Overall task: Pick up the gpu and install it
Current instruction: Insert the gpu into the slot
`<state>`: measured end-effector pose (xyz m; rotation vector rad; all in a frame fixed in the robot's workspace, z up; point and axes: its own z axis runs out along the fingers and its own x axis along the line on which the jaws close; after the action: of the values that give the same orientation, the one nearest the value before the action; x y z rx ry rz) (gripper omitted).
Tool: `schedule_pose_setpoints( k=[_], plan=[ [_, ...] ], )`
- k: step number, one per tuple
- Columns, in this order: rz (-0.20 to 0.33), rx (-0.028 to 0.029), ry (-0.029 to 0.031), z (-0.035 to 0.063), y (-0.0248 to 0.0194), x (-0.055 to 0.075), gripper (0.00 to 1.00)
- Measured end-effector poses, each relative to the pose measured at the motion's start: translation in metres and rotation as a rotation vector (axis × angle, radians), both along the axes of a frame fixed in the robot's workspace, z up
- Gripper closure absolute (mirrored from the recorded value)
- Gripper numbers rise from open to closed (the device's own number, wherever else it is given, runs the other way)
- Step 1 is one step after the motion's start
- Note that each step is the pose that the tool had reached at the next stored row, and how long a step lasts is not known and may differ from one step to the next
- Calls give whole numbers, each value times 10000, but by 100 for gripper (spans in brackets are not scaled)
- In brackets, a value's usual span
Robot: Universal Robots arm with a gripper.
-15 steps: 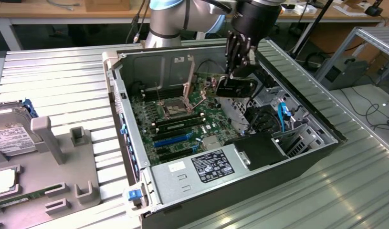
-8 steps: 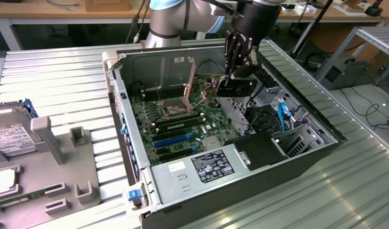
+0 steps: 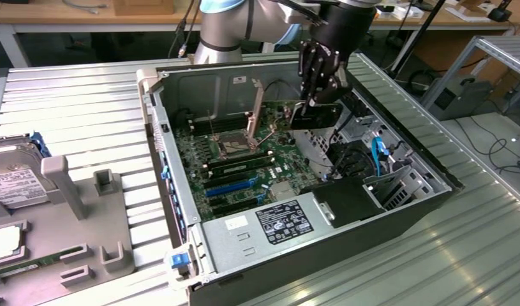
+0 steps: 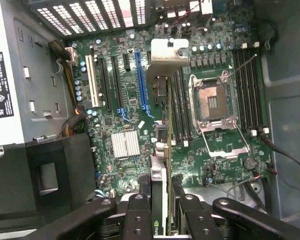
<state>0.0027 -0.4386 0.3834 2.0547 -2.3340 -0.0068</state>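
Well, we saw the pincer (image 3: 316,95) clenched on the gpu (image 3: 318,117), holding it by one edge. The gpu hung upright in the air over the open computer case (image 3: 413,197). It was above the green board (image 3: 242,159) and not yet in a slot. In the wrist view we looked along the thin card to its silver bracket (image 4: 166,57), at the end away from the pincer. The black fingers (image 4: 137,212) sat on both sides of the card. The case lay on its side on the metal worktop (image 3: 73,102). A silver hard drive (image 3: 13,182) sat well apart, at the exterior view's left.
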Motion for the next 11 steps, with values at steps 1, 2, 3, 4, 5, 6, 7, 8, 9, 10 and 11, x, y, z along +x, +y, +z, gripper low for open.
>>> schedule_pose_setpoints(
  k=[1, 2, 3, 4, 5, 6, 7, 8, 9, 10, 11],
  plan=[
    [87, 0, 0, 0, 0, 0, 73],
    [175, 0, 0, 0, 0, 0, 73],
    [250, 0, 0, 0, 0, 0, 73],
    [356, 0, 0, 0, 0, 0, 73],
    [453, 0, 0, 0, 0, 0, 73],
    [569, 0, 0, 0, 0, 0, 73],
    [645, 0, 0, 0, 0, 0, 73],
    [769, 0, 0, 0, 0, 0, 73],
    [933, 0, 0, 0, 0, 0, 73],
    [1011, 0, 0, 0, 0, 0, 73],
    [1094, 0, -1, 0, 0, 0, 73]
  ],
)
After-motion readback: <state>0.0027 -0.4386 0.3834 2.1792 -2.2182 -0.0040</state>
